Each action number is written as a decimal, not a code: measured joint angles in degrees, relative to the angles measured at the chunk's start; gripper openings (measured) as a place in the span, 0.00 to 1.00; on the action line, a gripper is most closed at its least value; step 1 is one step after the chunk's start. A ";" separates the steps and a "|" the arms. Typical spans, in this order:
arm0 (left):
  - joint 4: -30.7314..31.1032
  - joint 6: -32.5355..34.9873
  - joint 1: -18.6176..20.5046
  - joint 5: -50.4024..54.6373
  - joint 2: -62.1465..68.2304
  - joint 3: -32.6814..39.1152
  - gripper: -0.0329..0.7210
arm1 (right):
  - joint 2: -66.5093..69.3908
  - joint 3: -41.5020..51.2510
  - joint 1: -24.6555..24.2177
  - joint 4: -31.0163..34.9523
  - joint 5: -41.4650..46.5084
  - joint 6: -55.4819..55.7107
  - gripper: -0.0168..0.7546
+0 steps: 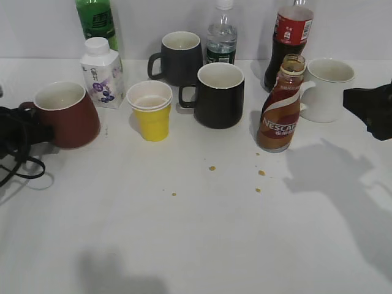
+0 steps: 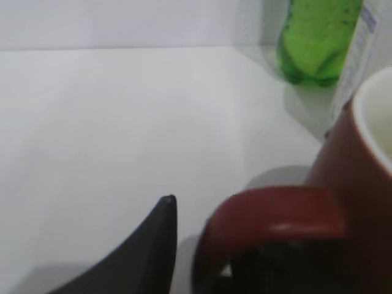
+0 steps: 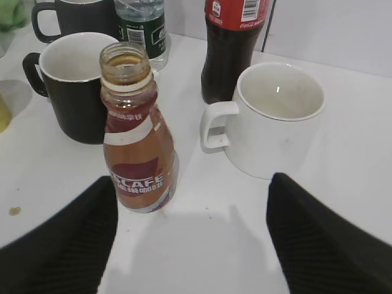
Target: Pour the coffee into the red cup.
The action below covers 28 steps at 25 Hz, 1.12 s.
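Observation:
The coffee bottle (image 1: 280,113) stands uncapped at the right of the table, with a brown, red and white label. In the right wrist view the bottle (image 3: 138,141) is just ahead of my left finger. My right gripper (image 3: 193,202) is open and empty; in the exterior view it (image 1: 370,107) hangs to the right of the bottle. The red cup (image 1: 67,116) stands at the far left. My left gripper (image 1: 24,119) is at its handle. In the left wrist view the cup's handle (image 2: 275,211) lies between my fingers (image 2: 220,236), with a gap to the left finger.
A yellow paper cup (image 1: 150,113), black mug (image 1: 219,95) and dark grey mug stand mid-table, a white mug at the right. Behind are a cola bottle (image 1: 291,37), water bottle (image 1: 221,37), green bottle (image 1: 97,21) and milk carton (image 1: 103,72). Crumbs (image 1: 212,168) lie in front.

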 joint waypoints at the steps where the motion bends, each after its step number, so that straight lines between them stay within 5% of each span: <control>1: 1.26 0.00 0.06 -0.14 0.43 -0.59 0.35 | 0.00 0.00 0.00 0.00 0.00 0.00 0.76; 6: 5.37 0.00 0.06 -0.75 2.83 -3.64 0.32 | 0.00 0.00 0.00 0.00 0.00 0.00 0.76; 10: 5.72 0.17 0.06 -0.94 3.64 -4.89 0.15 | 0.15 0.00 0.00 0.00 0.05 0.00 0.76; 18: 5.98 0.89 -0.13 1.65 -1.72 -0.63 0.15 | 4.88 0.00 2.96 -0.06 -0.84 0.98 0.76; 21: 6.37 1.13 -0.45 3.12 -7.49 2.62 0.14 | 8.17 0.00 7.28 -1.33 -5.32 1.18 0.76; 28: 6.05 1.13 -3.16 12.31 -22.93 7.07 0.14 | 19.97 -0.25 8.01 -6.89 -15.39 11.09 0.79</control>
